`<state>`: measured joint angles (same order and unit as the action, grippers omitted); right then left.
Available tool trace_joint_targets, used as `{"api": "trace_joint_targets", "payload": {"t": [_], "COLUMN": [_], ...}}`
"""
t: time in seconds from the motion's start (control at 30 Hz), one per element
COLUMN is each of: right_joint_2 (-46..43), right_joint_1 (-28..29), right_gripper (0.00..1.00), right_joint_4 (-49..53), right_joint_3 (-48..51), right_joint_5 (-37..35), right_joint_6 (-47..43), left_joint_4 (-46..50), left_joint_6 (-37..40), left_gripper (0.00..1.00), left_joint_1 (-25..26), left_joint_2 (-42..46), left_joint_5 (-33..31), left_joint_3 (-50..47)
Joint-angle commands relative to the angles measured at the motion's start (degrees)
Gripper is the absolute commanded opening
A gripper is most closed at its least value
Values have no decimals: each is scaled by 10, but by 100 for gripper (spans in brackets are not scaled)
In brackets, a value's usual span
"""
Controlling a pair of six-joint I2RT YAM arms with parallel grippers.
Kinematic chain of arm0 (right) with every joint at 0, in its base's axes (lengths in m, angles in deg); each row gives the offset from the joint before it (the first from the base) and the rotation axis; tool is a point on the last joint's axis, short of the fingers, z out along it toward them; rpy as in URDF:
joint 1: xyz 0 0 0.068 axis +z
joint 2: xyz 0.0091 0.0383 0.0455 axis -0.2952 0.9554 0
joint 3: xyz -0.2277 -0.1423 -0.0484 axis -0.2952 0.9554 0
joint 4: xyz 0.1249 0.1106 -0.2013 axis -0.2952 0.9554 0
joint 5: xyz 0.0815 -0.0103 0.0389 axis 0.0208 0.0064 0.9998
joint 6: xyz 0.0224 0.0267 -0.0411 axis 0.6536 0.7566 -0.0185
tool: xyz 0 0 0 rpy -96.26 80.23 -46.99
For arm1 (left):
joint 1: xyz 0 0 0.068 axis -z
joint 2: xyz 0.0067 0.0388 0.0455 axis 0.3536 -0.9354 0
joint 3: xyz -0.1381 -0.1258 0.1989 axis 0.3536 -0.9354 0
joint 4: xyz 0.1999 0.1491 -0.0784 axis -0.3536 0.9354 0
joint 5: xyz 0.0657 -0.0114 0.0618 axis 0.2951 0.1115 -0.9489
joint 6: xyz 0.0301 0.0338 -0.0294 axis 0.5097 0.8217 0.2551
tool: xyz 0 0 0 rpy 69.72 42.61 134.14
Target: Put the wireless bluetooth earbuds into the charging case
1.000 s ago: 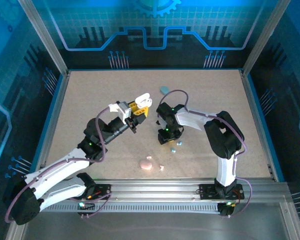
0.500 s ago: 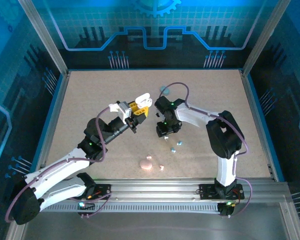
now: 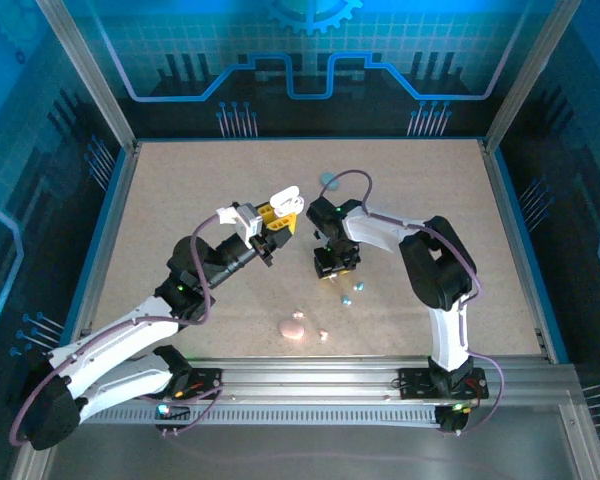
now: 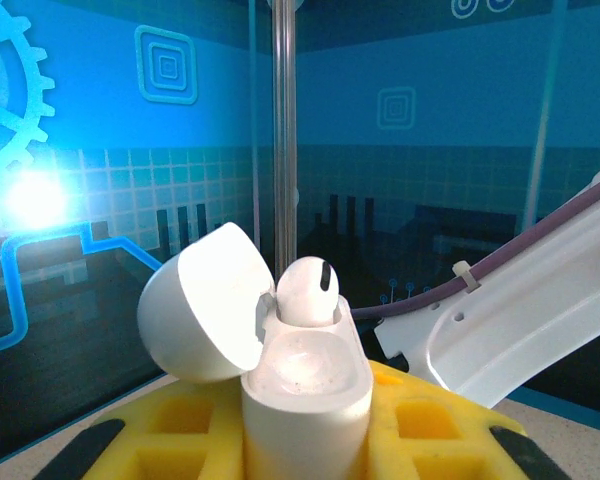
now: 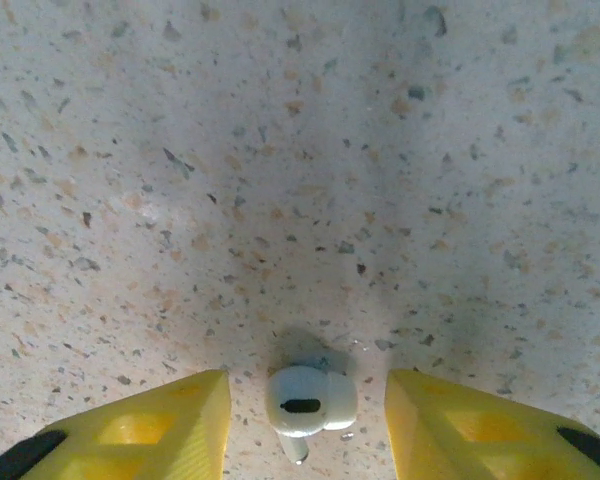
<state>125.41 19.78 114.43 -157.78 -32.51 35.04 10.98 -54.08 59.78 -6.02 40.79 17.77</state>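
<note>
The left gripper (image 3: pixel 276 220) is clamped on the open white charging case (image 4: pixel 305 400), centre of its wrist view, with a seated earbud (image 4: pixel 308 290) inside. The right gripper (image 3: pixel 336 264) stands spread astride a loose earbud (image 5: pixel 308 400), apparently white, at bottom centre. Closing off-centre could flick the rounded bud away or pinch it askew for insertion.

The white case (image 4: pixel 305 400) ran off the bottom edge; the earbud (image 4: pixel 308 292) hid its stem inside; yellow fingers (image 5: pixel 130 430) were cropped.
</note>
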Motion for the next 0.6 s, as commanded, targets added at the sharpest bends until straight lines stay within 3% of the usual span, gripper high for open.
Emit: {"api": "trace_joint_targets", "payload": {"t": [0.0, 0.57], "right_joint_2": [18, 21], "right_joint_1": [-4, 9], "right_gripper": [44, 38], "right_joint_4": [18, 38], "right_joint_3": [-16, -19], "right_joint_5": [-1, -18], "right_joint_6": [10, 13], "left_joint_4": [-21, -22], "left_joint_6": [3, 4], "left_gripper": [23, 23], "left_joint_1": [4, 4], "left_joint_2": [13, 11], "left_joint_5": [1, -1], "left_joint_3": [5, 5]}}
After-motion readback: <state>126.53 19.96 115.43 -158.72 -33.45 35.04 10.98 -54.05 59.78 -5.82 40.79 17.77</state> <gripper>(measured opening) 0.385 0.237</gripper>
